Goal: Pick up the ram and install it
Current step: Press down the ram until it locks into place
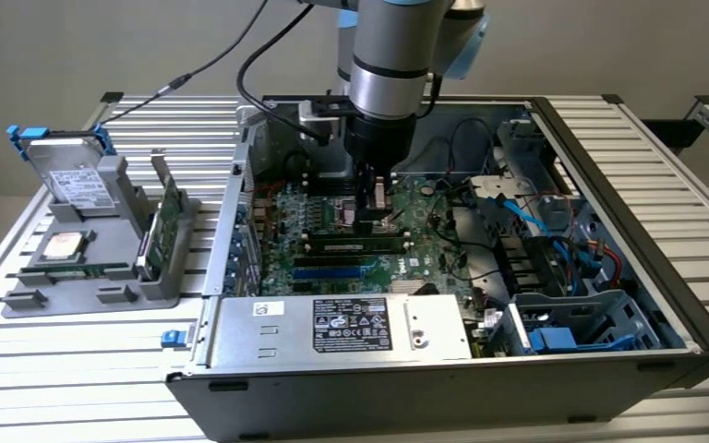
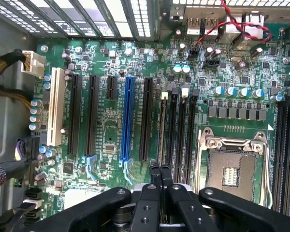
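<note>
The ram (image 2: pixel 163 128) stands edge-on in the black memory slot farthest from the empty processor socket (image 2: pixel 230 166). In the exterior view the ram (image 1: pixel 354 246) lies as a dark stick with black chips on the green motherboard (image 1: pixel 318 217), inside the open computer case. My gripper (image 2: pixel 160 169) hangs over the middle of that stick with its two black fingers (image 2: pixel 154 176) pressed together. I cannot tell whether the tips touch the stick. From outside, the gripper (image 1: pixel 376 210) points straight down at the middle of the board.
A blue slot (image 2: pixel 127 118) and black expansion slots run beside the ram slots. The silver power supply (image 1: pixel 342 328) fills the case front, and cables (image 1: pixel 515 198) crowd the exterior view's right. A grey holder (image 1: pixel 90 268) outside carries a hard drive (image 1: pixel 78 180) and a green card (image 1: pixel 163 226).
</note>
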Available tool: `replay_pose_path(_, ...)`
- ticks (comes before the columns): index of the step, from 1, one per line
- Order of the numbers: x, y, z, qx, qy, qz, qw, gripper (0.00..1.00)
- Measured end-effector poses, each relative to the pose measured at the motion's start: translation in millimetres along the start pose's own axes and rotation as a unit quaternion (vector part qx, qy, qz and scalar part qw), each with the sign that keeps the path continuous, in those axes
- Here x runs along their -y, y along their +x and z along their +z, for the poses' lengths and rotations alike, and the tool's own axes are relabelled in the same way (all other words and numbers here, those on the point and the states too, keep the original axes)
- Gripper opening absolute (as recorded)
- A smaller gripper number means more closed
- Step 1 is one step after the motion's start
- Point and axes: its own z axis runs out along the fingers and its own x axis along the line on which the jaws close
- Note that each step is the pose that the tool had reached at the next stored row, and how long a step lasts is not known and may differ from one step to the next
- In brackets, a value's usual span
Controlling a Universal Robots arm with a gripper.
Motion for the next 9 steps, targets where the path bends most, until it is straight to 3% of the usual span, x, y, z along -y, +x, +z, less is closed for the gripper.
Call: replay_pose_path(9, 0.0, 0.0, 0.0, 0.0000, -0.0002, 0.000, 1.0000, 0.10)
